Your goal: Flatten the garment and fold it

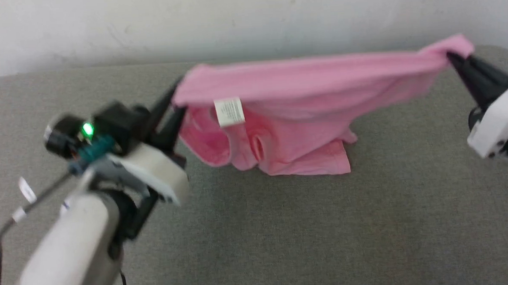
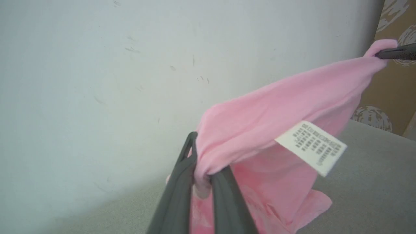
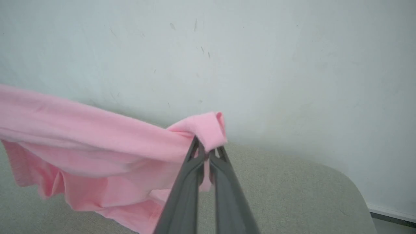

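Left arm (image 1: 70, 249) low at left, green light (image 1: 87, 129) lit on the wrist. Left fingers (image 1: 172, 128) closed tight on the left end of the garment (image 1: 303, 97); in the left wrist view a small bunch of pink cloth is pinched between the fingers (image 2: 177, 195).

Garment lifted and stretched between the two arms, its upper edge running as a taut band across the middle, a little higher at the right. White label (image 1: 229, 111) hangs from that band near the left end, print too blurred to read. Below the band the loose cloth sags, and its lower hem rests on the grey tabletop (image 1: 284, 235).

Right fingers (image 1: 469, 71) clamped narrow on the right end; a short fold of cloth sticks up past the tips (image 3: 185, 195).

Pale wall (image 1: 231, 19) behind.
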{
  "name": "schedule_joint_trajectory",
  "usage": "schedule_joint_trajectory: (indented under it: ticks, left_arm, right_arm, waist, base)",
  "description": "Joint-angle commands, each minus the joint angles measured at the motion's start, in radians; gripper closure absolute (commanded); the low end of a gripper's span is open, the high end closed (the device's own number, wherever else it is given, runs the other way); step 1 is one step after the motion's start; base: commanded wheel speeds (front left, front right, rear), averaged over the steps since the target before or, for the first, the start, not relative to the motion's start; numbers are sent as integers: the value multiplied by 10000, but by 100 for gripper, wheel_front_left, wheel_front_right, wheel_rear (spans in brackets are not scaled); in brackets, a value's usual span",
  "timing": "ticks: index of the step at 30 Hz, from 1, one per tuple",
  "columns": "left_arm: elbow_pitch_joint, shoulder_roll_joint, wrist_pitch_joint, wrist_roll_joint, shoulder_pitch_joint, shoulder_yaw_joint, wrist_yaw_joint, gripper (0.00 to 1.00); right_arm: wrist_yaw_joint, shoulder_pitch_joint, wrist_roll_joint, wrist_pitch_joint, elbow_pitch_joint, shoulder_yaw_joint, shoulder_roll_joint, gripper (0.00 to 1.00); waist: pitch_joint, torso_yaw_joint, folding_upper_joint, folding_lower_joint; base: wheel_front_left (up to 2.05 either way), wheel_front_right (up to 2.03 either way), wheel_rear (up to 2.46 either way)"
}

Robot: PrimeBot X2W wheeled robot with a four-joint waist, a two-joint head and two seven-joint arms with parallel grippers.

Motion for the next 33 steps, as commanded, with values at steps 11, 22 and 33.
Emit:
schedule_joint_trajectory:
  ticks: [11, 22, 33]
  left_arm:
    - [4101, -771, -925, -589, -5669, 1027, -963, 100]
    - [8411, -1284, -3152, -232, -9154, 1381, -1055, 100]
    - [11419, -2023, -3986, -914, -7998, 1472, -1374, 100]
  right_arm:
    - [-7, -5366, -850, -885, 2239, -69, 926, 100]
    - [-7, -8789, -1535, -4365, 5665, 598, 1559, 100]
    - [-7, -7578, -640, -5345, 8164, 2540, 1956, 100]
  waist:
    - [2289, -430, 0, 1]
    - [3259, -835, 0, 1]
    - [2724, -793, 0, 1]
  base:
    - [0, 0, 0]
    - [0, 0, 0]
    - [0, 0, 0]
